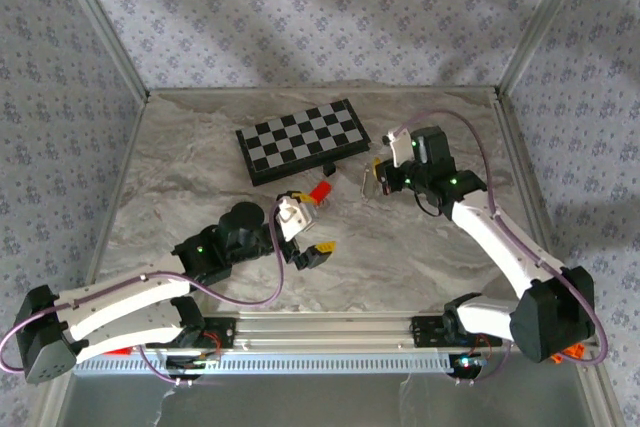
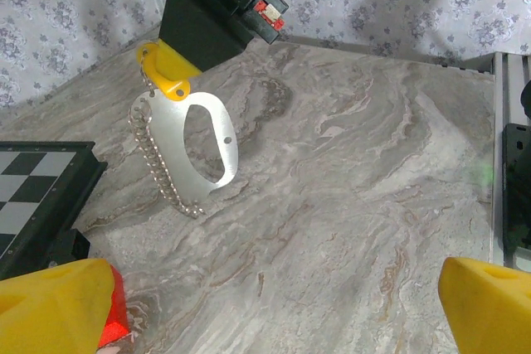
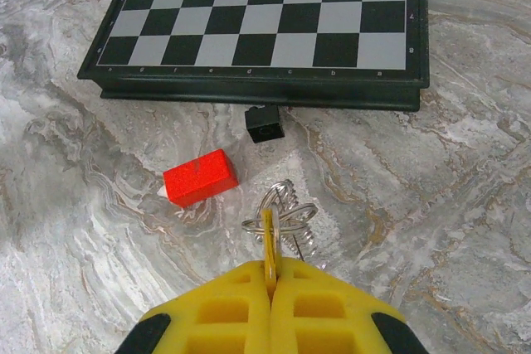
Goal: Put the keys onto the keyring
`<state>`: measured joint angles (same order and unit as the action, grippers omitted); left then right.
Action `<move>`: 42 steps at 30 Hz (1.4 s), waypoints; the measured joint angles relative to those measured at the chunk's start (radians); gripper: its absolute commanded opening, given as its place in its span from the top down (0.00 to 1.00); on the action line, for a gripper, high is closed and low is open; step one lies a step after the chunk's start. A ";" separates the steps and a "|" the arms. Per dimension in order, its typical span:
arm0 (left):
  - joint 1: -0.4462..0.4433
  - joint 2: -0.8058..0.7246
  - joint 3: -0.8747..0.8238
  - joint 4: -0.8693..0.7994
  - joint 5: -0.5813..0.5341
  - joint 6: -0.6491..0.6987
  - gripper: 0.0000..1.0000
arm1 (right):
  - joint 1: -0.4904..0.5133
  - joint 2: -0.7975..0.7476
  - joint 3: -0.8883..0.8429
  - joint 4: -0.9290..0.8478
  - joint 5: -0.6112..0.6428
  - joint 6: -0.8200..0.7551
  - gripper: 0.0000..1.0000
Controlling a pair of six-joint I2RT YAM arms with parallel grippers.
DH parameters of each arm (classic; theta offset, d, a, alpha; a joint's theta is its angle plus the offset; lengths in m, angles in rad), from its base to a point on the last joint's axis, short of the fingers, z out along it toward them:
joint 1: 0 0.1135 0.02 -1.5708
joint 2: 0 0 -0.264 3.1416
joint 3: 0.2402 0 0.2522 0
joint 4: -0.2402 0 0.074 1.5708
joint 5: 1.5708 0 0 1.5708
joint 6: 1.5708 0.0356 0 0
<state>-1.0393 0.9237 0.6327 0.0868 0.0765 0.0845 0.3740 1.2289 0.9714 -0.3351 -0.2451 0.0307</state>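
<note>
Two left fingers [image 2: 54, 308] with yellow plastic tips stand wide apart with nothing between them, in front of the chessboard's [image 1: 300, 142] near edge. There is one chessboard, a flat black-framed slab of black and white squares lying on the marbled tabletop [image 2: 348, 188]. One red block [image 3: 199, 176], smooth and rectangular, lies just off the board's near edge. One small black cube [image 3: 264, 122] sits against that same edge.

Off the board's near right corner hangs one key [image 2: 199, 138], with a yellow plastic head and a flat silvery blade that has an oval cut-out. One keyring [image 2: 159, 163], a narrow loop of small metal beads, hangs beside the blade. The right fingers [image 3: 270, 288], ribbed yellow, are pressed together on the key's head. From the right wrist the metal reads only as tangled wire loops. Whether the blade tip touches the tabletop is unclear.
</note>
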 measured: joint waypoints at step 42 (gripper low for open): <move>0.000 -0.012 -0.017 0.077 -0.040 0.019 0.00 | 0.129 -0.208 -0.345 0.034 -0.038 0.228 1.00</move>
<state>-1.0389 0.9119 0.6155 0.1642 0.0364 0.1032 0.5034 1.0210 0.6262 -0.3008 -0.2832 0.2584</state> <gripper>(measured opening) 0.997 0.050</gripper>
